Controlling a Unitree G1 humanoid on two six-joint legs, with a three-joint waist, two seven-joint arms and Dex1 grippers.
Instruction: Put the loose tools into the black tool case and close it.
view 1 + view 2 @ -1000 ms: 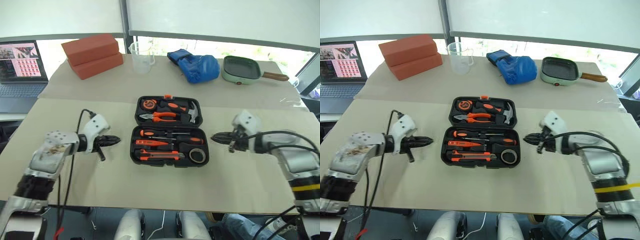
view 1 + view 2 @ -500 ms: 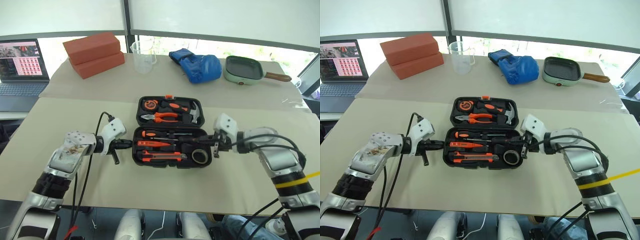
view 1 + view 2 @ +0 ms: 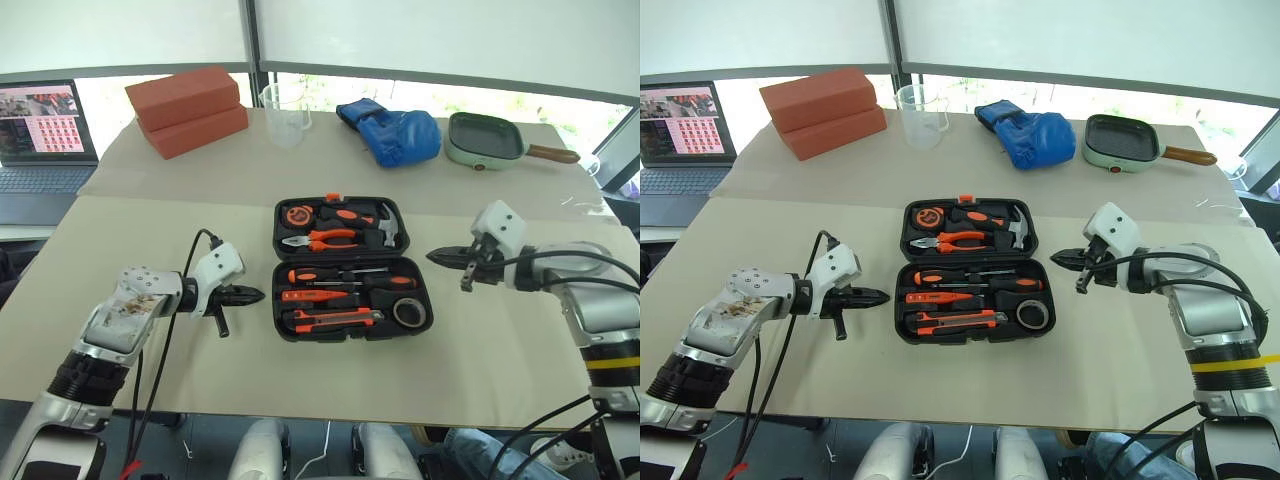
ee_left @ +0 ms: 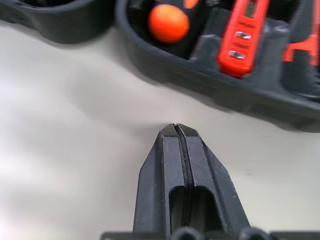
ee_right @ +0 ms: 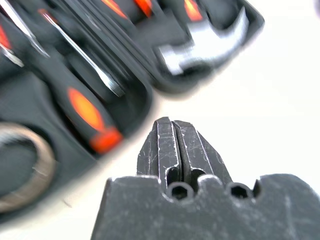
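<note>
**Desk:** What fills the frame, biggest first?

**Photographer:** A beige table (image 3: 150,230) spans the picture. At its centre lies the black tool case (image 3: 348,266), hinged open and flat. The upper half holds pliers (image 3: 322,239), a hammer (image 3: 390,228) and a tape measure (image 3: 297,212). The lower half holds two screwdrivers (image 3: 335,274), a small orange tester screwdriver (image 3: 310,295), the utility knife (image 3: 330,320) and, at its right end, the black tape roll (image 3: 408,312).

**Desk:** And along the top?

**Photographer:** A laptop (image 3: 42,130) at the upper left edge, then two stacked red bricks (image 3: 188,110), a clear measuring jug (image 3: 286,112), a blue glove (image 3: 392,131) and a green square pan (image 3: 486,139) at the upper right.

**Desk:** The arms?

**Photographer:** The left tool (image 3: 252,295) sits left of centre, just beside the case's lower half, tip towards it but apart from it. Its fingers (image 4: 165,165) are pressed together with nothing between them. The right tool (image 3: 440,256) hangs right of centre, near the case's right edge and clear of it, pointing inward. Its fingers (image 5: 165,150) are likewise closed tight and hold nothing.

**Desk:** The latch?

**Photographer:** A small orange latch (image 3: 335,194) shows at the case's top edge.
</note>
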